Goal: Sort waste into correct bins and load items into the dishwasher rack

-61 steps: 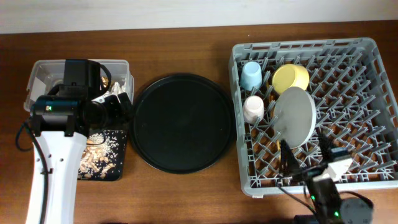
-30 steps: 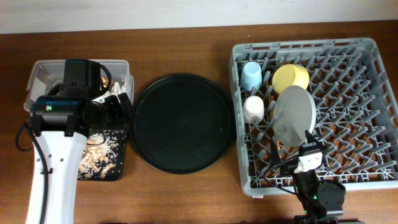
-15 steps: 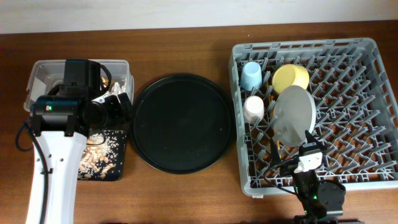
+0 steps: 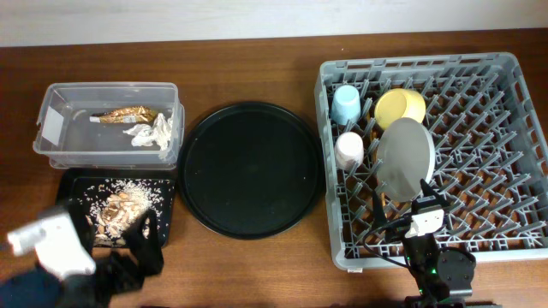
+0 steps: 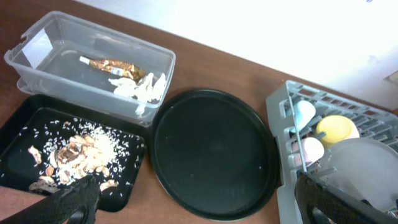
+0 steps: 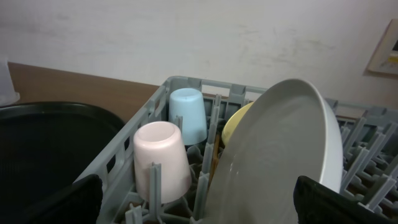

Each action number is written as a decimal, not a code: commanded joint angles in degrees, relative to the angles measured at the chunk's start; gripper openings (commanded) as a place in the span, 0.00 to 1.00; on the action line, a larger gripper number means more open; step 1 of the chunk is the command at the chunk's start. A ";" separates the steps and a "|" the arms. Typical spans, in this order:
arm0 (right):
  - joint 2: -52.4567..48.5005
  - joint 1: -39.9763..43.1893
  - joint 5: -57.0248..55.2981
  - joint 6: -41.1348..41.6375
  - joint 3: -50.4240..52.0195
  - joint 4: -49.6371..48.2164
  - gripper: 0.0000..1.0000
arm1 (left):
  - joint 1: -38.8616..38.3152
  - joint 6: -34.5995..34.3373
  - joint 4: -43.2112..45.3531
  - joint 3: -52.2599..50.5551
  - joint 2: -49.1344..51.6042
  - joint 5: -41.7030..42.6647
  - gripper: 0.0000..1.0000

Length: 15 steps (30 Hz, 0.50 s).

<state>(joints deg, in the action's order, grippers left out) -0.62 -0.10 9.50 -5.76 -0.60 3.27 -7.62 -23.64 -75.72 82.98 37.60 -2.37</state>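
The grey dishwasher rack [image 4: 514, 171] on the right holds a light-blue cup [image 4: 346, 104], a pink cup [image 4: 349, 150], a yellow bowl [image 4: 400, 106] and a pale grey plate [image 4: 405, 160] standing on edge. A thin brown stick, likely the chopsticks [image 6: 216, 163], shows between pink cup [image 6: 161, 158] and plate [image 6: 280, 162]. The clear tub [image 4: 51, 128] holds a gold wrapper [image 4: 120, 115] and white tissue [image 4: 154, 133]. Beige scraps [image 4: 120, 210] lie in the shallow black tray [image 4: 73, 184]. My left gripper [image 4: 128, 257] is open at the front left. My right gripper [image 4: 419, 224] is open over the rack's front edge.
A large round black tray [image 4: 251, 168] lies between the bins and the rack, with nothing on it. Brown tabletop [image 4: 257, 68] runs behind everything to a pale wall. Upright pegs fill the right half of the rack.
My left arm has pulled back from over the clear tub to the table's front left corner, uncovering the tub and the black tray. The right arm has moved down.
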 commanded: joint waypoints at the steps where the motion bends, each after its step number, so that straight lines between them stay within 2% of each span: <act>1: 0.37 -0.26 -0.96 0.66 0.28 0.44 0.98 | -0.22 0.07 0.28 -10.27 -8.31 1.09 0.99; 5: 0.37 -0.26 -0.96 0.66 0.28 0.44 0.99 | -0.20 0.04 9.44 -29.94 -21.03 0.50 0.99; 9: 0.37 -0.26 -0.96 0.66 0.28 0.44 0.98 | -0.20 0.04 29.59 -48.00 -31.80 1.36 0.99; 12: 0.37 -0.26 -0.96 0.66 0.28 0.44 0.99 | -0.22 0.07 48.41 -60.30 -37.40 2.62 0.99; 15: 0.37 -0.26 -0.96 0.66 0.28 0.44 0.98 | -0.11 0.04 60.35 -66.86 -37.31 3.17 0.99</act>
<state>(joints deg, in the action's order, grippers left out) -0.62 -0.10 9.30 -5.76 -0.60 3.29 -7.62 -23.64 -23.75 22.44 1.06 -0.67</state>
